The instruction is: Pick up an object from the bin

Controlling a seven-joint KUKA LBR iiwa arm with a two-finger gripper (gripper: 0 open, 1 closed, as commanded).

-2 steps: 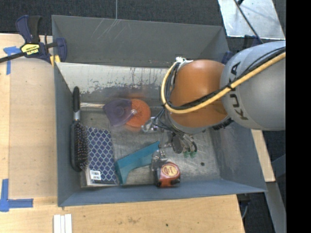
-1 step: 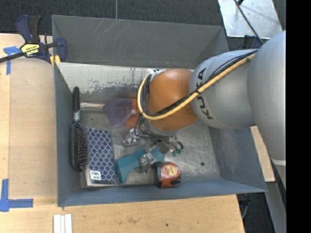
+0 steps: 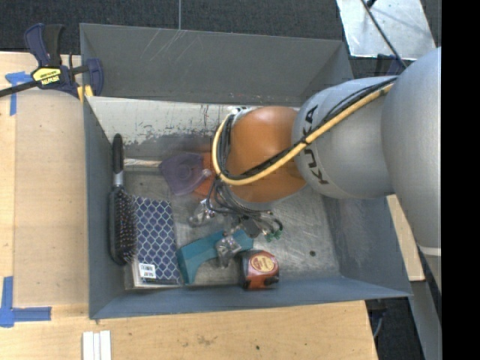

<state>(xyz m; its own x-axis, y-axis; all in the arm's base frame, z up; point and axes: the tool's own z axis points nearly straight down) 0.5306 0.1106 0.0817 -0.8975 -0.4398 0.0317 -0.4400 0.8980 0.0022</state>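
Observation:
My gripper point(image 3: 225, 246) hangs low in the front middle of the bin, under the arm's orange cover. It is right over the right end of a teal plastic piece point(image 3: 193, 258) lying near the front wall. An orange and black tape measure point(image 3: 259, 269) sits just right of it, close to the gripper. A small green bit point(image 3: 274, 232) shows at the gripper's right side. Whether the teal piece is gripped is hidden by the wrist.
A blue and white patterned packet point(image 3: 156, 238) lies left of the teal piece. A black hairbrush point(image 3: 120, 216) runs along the left wall. A translucent purple cup point(image 3: 182, 172) lies toward the back, beside an orange thing partly under the arm's cover.

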